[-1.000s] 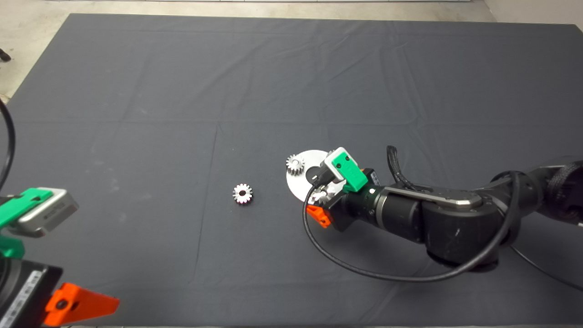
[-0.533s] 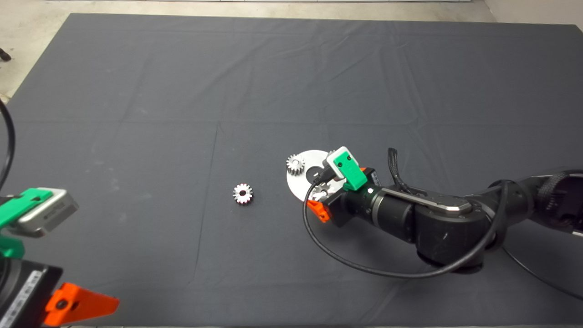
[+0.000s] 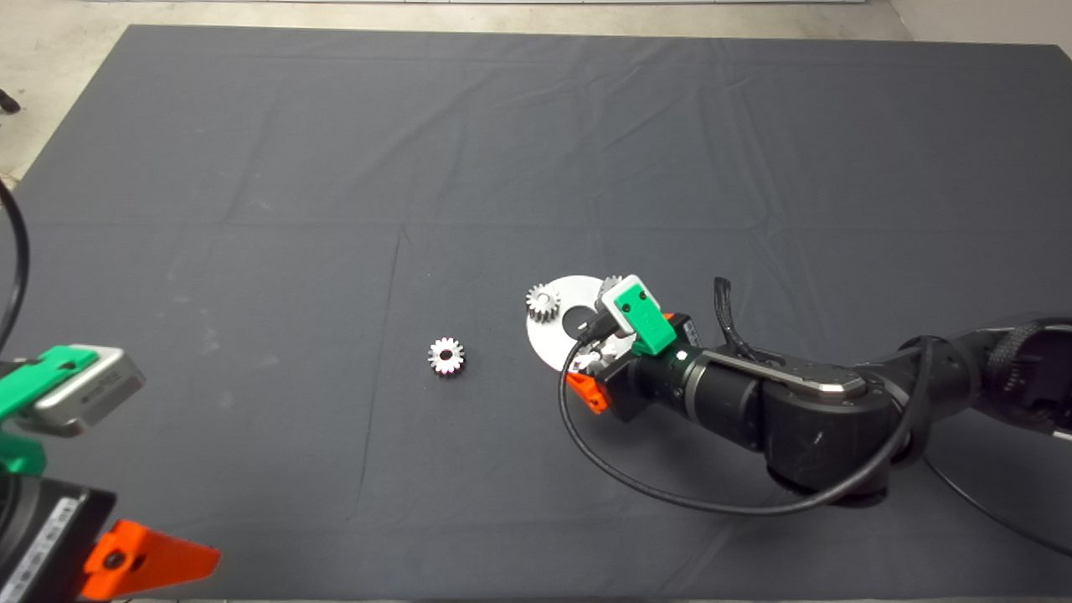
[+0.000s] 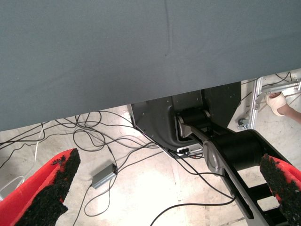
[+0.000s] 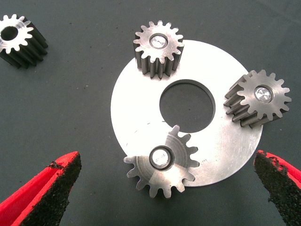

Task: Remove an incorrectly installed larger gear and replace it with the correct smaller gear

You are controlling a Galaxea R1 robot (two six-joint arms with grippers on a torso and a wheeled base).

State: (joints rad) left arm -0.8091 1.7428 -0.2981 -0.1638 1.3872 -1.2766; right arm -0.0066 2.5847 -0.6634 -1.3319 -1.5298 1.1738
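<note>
The right gripper (image 5: 164, 193) hovers with jaws released over the round silver metal plate (image 5: 221, 150), astride the larger bevelled steel gear (image 5: 161, 161) seated on its peg. The smaller loose bright spur gear (image 3: 446, 356) lies left of centre on the dark tabletop mat (image 3: 335, 167). The left gripper (image 4: 164, 188) waits at lower left, jaws spread.

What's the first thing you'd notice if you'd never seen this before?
Probably the shiny round plate in the middle of the dark mat, with three gears on pins around its hole. The larger gear overhangs the plate's edge, right between the open red fingers of the right gripper. One smaller gear lies alone on the mat.
</note>
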